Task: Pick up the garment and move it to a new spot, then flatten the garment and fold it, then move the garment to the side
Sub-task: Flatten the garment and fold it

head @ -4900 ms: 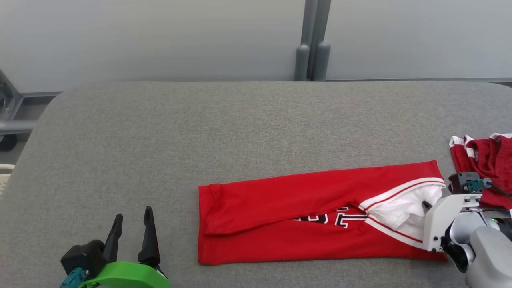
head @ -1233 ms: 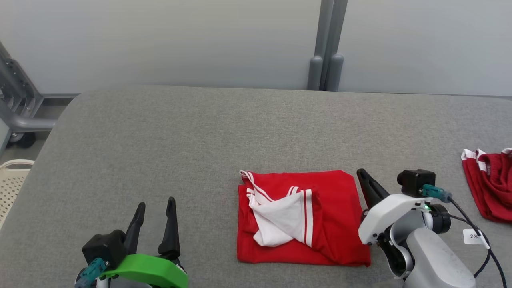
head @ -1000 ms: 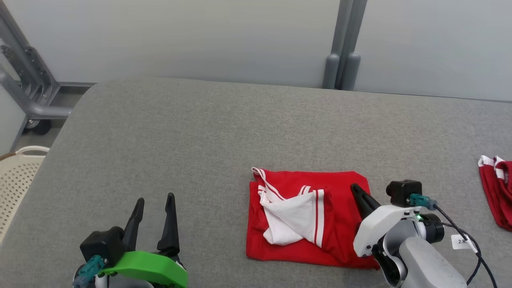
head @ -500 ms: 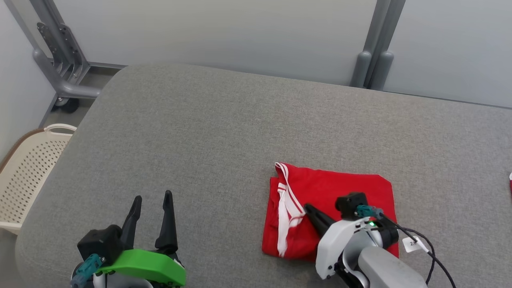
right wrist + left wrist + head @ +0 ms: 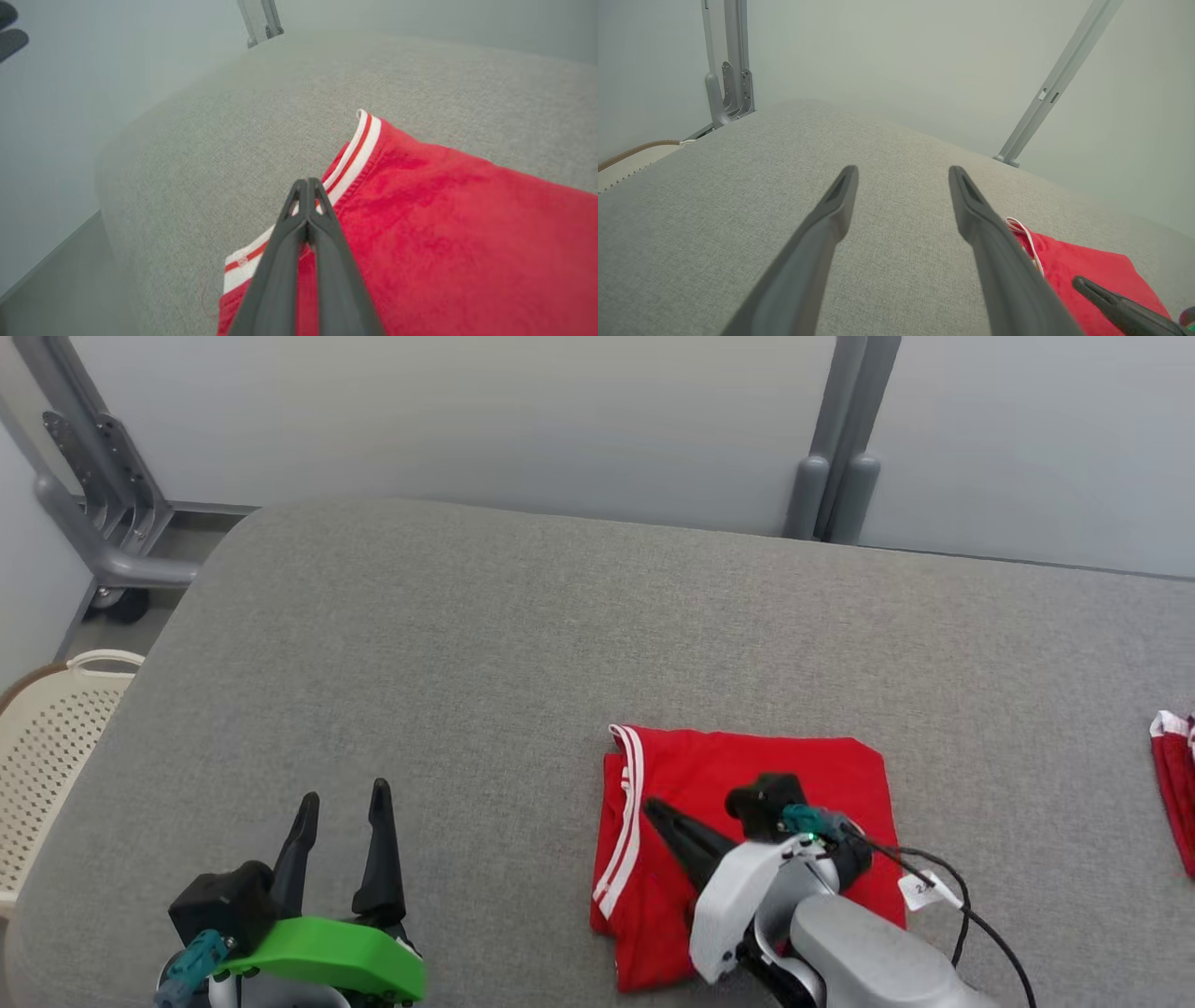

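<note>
Right hand [image 5: 652,805] lies clenched over the folded red garment [image 5: 747,756] on the tabletop [image 5: 467,644], tips at its striped left edge; whether they pinch cloth is unclear. Its arm [image 5: 868,961] hides the garment's near right corner. Left hand [image 5: 344,793], well left of the garment, is spread, empty. Red cloth [image 5: 1174,784] far right of it is cut off.

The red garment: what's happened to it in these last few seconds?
Five seconds ago it was a long strip; now the red garment is a compact folded square. The right jaws, shut, swept leftward across its top toward the striped edge, and the white flap lying there is no longer seen. The left jaws stayed open, off the cloth, above the grey table.
</note>
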Available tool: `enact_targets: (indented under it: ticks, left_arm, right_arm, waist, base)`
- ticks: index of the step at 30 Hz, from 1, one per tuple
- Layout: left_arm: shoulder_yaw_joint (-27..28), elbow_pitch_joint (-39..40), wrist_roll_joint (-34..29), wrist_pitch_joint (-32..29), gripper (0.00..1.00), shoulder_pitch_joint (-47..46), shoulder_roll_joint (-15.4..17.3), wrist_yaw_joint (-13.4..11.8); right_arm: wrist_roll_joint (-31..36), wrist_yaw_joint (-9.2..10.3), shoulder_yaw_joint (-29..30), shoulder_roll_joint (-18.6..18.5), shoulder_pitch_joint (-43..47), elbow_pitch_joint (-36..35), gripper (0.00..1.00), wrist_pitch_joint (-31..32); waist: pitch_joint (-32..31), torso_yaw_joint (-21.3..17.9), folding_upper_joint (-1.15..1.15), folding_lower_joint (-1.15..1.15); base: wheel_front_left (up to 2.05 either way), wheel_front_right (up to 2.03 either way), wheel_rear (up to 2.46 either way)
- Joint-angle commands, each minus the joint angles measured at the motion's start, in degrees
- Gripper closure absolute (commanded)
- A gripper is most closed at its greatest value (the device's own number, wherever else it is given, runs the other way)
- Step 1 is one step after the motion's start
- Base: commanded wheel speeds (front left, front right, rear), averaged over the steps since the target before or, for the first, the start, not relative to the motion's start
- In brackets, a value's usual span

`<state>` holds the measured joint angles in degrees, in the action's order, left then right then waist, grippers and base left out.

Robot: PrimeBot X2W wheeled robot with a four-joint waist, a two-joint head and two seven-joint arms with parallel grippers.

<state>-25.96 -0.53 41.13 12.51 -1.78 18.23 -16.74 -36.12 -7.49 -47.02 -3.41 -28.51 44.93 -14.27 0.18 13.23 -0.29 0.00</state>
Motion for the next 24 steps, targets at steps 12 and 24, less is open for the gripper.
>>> enact_targets:
  ticks: [12,24]
  left_arm:
    - [-0.08,0.76,0.49,0.76,0.00,1.64,-0.19,-0.48]
    - [-0.16,0.57,0.54,1.21,0.00,2.24,-0.73,-0.51]
  right_arm:
    - [5.21,0.00,16.31,-8.62,2.74,-8.43,0.58,-0.54]
    - [9.16,0.00,27.03,-14.27,11.20,-18.21,0.00,10.25]
  waist:
    - [-2.28,-7.89,0.29,0.00]
    - [-2.74,-12.04,0.29,0.00]
  base:
    - [0.00,0.00,0.00]
    - [0.00,0.00,0.00]
